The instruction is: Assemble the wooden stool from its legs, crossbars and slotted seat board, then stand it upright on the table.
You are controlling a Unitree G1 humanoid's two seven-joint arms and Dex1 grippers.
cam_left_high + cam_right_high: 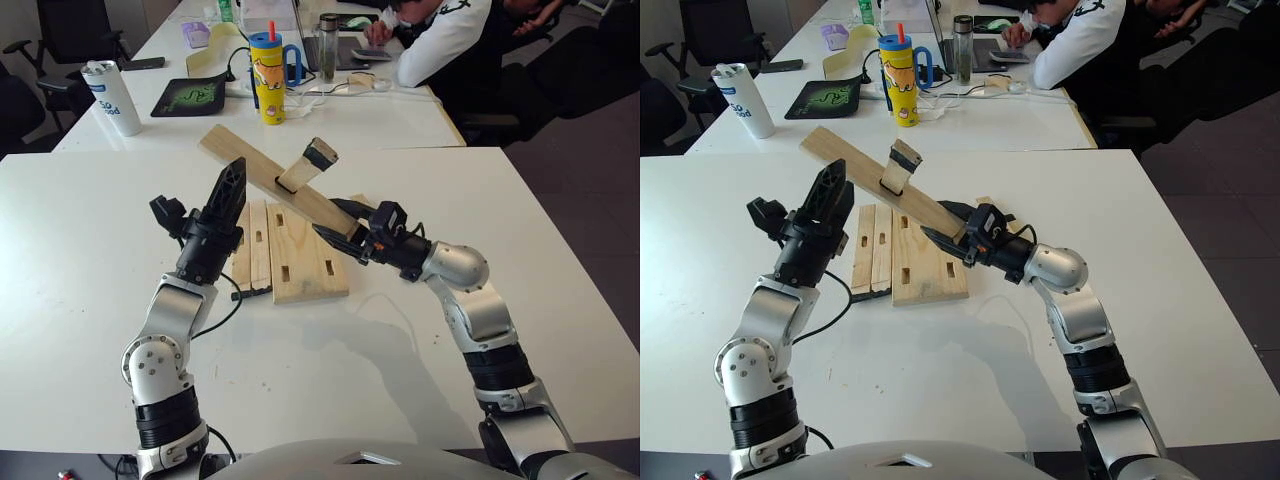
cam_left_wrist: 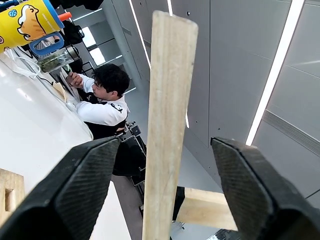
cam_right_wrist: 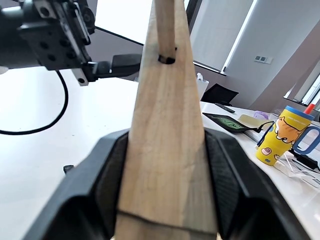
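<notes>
- Nearest on the white table [image 1: 90, 300], one right gripper [image 1: 338, 226] was clamped on the near end of one long plank [image 1: 250, 160], with a finger [image 3: 225, 175] pressed against each side.
- Left of it, one left gripper [image 1: 232, 178] pointed upward with its fingers [image 2: 85, 190] spread wide. The plank stood between them with a gap on each side, touching neither.
- From the right gripper the plank slanted away to the far left, passing over the flat boards. One short bar [image 1: 316, 158] stuck through its slot.
- Under it, three slotted pieces lay flat, side by side: two narrow slats [image 1: 863, 262] [image 1: 881, 255] on the left and one wider seat board [image 1: 925, 270] on the right.
- The left wrist view gave the gaps beside the plank, and the right wrist view gave the squeeze on it and the bar in its slot. The head views gave the flat pieces.
- Farthest, on the next table, stood one yellow cup [image 1: 266, 75] and one white cup [image 1: 112, 97].
</notes>
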